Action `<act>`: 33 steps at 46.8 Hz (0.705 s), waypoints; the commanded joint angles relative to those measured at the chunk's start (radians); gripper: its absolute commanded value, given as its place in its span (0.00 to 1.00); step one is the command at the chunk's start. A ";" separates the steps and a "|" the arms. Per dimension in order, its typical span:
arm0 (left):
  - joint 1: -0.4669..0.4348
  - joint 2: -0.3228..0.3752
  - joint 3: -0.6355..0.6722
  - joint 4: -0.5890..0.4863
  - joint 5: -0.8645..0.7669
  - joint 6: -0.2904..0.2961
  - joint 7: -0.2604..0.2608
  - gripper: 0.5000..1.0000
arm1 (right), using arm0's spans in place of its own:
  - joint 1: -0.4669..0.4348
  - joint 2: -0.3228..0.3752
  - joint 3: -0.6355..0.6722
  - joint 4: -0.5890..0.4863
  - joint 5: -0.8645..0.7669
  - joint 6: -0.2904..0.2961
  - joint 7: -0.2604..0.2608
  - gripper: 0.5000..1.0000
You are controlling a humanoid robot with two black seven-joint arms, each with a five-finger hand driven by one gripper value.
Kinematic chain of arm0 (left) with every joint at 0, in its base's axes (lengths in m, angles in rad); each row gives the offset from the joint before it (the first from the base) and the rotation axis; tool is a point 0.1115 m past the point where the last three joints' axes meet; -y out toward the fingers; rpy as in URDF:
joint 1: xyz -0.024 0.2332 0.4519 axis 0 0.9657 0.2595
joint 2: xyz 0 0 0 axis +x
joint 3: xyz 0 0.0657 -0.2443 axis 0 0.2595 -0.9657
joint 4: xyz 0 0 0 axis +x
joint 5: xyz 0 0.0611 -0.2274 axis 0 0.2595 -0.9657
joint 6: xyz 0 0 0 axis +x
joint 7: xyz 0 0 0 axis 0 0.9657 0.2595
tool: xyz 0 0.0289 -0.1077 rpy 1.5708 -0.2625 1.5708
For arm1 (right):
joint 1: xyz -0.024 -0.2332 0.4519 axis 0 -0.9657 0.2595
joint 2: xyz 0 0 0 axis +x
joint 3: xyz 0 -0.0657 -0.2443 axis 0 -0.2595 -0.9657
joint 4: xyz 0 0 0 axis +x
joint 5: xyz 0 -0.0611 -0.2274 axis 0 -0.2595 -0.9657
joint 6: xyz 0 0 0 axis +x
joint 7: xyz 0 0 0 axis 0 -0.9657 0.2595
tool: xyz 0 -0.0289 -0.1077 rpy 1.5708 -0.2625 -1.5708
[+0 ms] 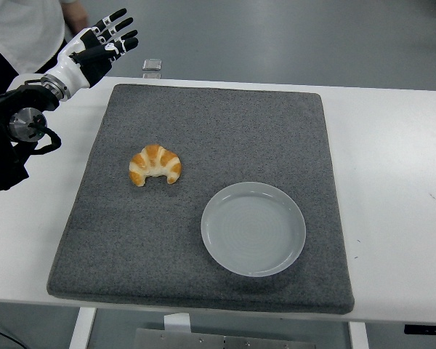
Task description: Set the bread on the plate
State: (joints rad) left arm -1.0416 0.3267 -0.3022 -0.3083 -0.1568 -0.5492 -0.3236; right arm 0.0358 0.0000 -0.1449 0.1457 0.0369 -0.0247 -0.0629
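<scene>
A golden croissant point(155, 164) lies on the grey mat point(218, 123), left of centre. A round, pale grey plate point(253, 228) sits on the mat to the croissant's lower right, with nothing on it. My left hand point(105, 42) is raised at the top left, beyond the mat's far left corner, with its fingers stretched out and holding nothing. It is well away from the croissant. The right arm does not show.
The mat covers most of the white table point(392, 182). A small clear object point(152, 67) lies at the table's far edge above the mat. A person in a white top point(25, 29) stands at the top left behind my arm.
</scene>
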 commanded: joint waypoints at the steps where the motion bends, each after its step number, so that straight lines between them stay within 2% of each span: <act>1: 0.000 0.000 0.000 0.000 0.000 0.000 0.000 0.98 | -0.001 0.000 0.001 0.000 0.000 -0.001 0.000 0.86; 21: 0.000 0.000 -0.002 0.000 -0.001 0.000 0.000 0.98 | 0.001 0.000 -0.001 0.000 0.000 0.000 0.000 0.86; 33: 0.005 0.000 -0.003 0.000 -0.010 -0.031 0.000 0.98 | -0.001 0.000 -0.001 0.000 0.000 0.000 0.000 0.86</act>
State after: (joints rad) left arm -1.0373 0.3266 -0.3051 -0.3079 -0.1671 -0.5784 -0.3236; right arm 0.0361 0.0000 -0.1457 0.1457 0.0369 -0.0245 -0.0630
